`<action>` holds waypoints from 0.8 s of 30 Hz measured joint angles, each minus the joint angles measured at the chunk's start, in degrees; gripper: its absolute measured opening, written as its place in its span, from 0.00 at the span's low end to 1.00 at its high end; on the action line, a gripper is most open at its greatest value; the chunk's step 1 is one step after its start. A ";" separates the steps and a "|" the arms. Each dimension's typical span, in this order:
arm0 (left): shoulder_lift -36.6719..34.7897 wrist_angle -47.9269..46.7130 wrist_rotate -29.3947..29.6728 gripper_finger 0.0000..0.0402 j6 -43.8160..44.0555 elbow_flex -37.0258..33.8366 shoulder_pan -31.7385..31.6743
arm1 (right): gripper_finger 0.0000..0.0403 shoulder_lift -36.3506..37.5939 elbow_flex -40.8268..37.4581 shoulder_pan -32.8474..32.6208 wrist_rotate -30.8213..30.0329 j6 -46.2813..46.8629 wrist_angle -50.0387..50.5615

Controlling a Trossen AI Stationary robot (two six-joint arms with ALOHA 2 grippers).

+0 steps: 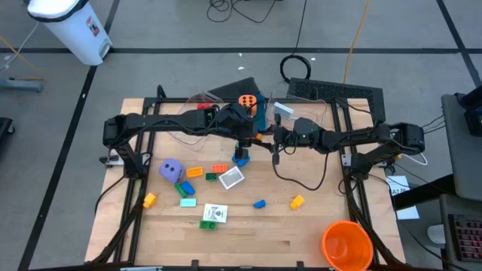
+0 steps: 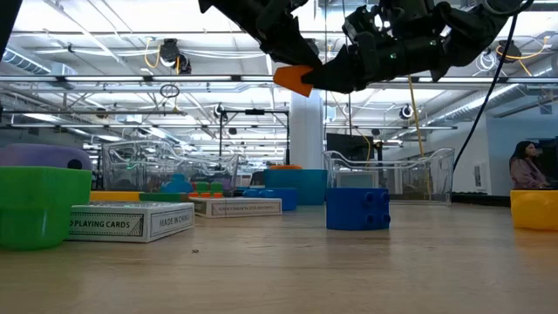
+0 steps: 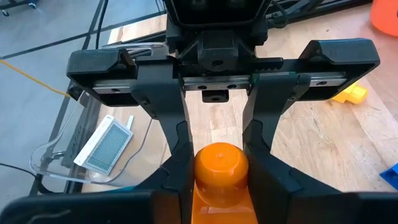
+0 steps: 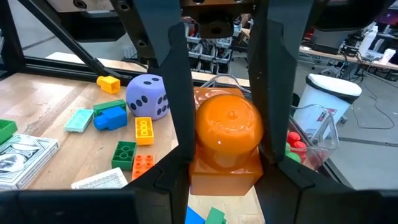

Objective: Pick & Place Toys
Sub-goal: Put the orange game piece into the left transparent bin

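1. Pale wooden surface [image 1: 301, 241], framed by black rails, with toys strewn mostly over its left half.
2. Two dark arms reaching in from opposite sides and meeting above the middle, toward the far edge.
3. Big orange cup [image 1: 346, 245] upright at the near right corner, well apart from everything else.
4. Clear tub [image 2: 418, 170] standing at the far edge, behind the meeting point.
5. Left pincer [image 3: 219, 180] raised off the surface, fingers pressed against both sides of the orange brick [image 2: 294, 78].
6. Right pincer [image 4: 224, 155] facing it from the other side, clamped on that same orange brick; brick thus held in the air by both at once, above the middle of the surface.
7. Purple die [image 1: 172, 170] resting left of centre, just beside a cluster of green and blue bricks.
8. Orange die [image 1: 247, 100] at the far edge, beyond the arms.
9. White card [image 1: 231, 178] lying flat near the middle; second card [image 1: 214, 214] nearer the front edge.
10. Blue brick [image 1: 240, 159] on the surface almost directly below the two pincers, not touched by either.
11. Yellow brick [image 1: 297, 202] alone on the right; small blue brick [image 1: 259, 203] near it.
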State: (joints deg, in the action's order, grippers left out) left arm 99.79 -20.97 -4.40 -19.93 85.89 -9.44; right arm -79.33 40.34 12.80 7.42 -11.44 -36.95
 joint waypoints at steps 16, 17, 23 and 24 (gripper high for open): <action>-1.63 -1.16 -0.07 0.28 -3.08 -0.07 0.10 | 0.49 0.39 0.15 -0.04 0.29 -0.13 -0.47; -2.34 -1.31 -0.03 0.28 -3.08 -0.07 0.08 | 0.50 0.56 0.17 -0.04 0.28 -0.13 -0.41; -6.42 -5.57 3.77 0.28 -2.94 -0.07 -0.67 | 0.55 3.59 0.17 -0.02 0.09 -1.53 3.64; -7.27 -6.20 4.24 0.28 -2.92 -0.07 -0.88 | 0.56 4.32 0.13 -0.03 0.07 -1.51 4.48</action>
State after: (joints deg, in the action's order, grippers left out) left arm 92.52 -27.17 -0.16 -22.85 85.82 -10.32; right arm -75.01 40.46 12.77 7.49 -12.96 -32.47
